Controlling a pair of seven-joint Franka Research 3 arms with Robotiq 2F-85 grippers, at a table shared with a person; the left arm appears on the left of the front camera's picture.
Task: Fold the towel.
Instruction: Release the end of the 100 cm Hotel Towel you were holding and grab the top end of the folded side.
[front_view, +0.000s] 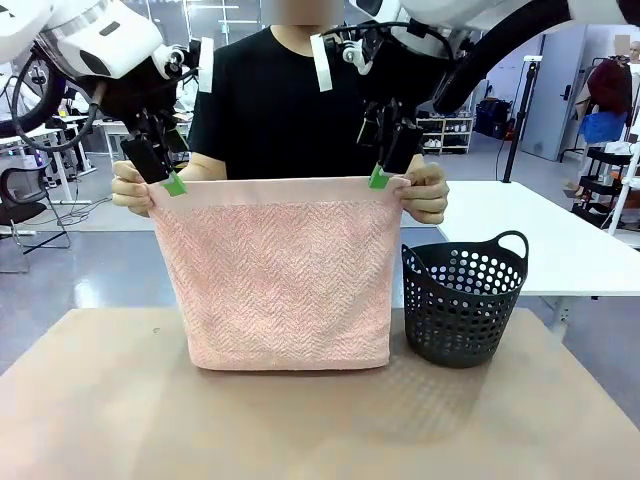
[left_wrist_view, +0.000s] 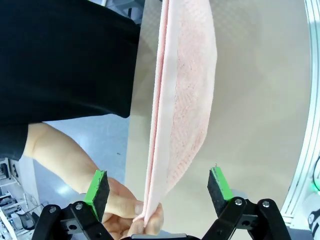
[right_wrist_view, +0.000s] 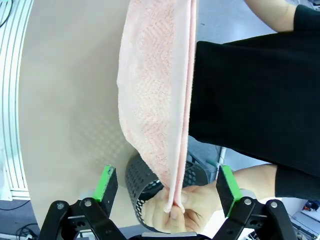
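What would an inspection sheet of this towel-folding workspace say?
Surface: tan table, lower edge of the pink towel down on it.
Job's things: towel doubled, held up by one hand at one top corner, another hand at the other.
Clutter: black basket beside the towel, on the robot's right.
Grippers: left gripper and right gripper open, each straddling a top corner, pads off the cloth.
Cables: black cable looped by left arm, black hose along right arm.
Surroundings: white table, office chair, shelves behind.

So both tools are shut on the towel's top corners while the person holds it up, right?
No: both wrist views show the left tool and right tool open, straddling the top corners of the towel while the person holds it up.
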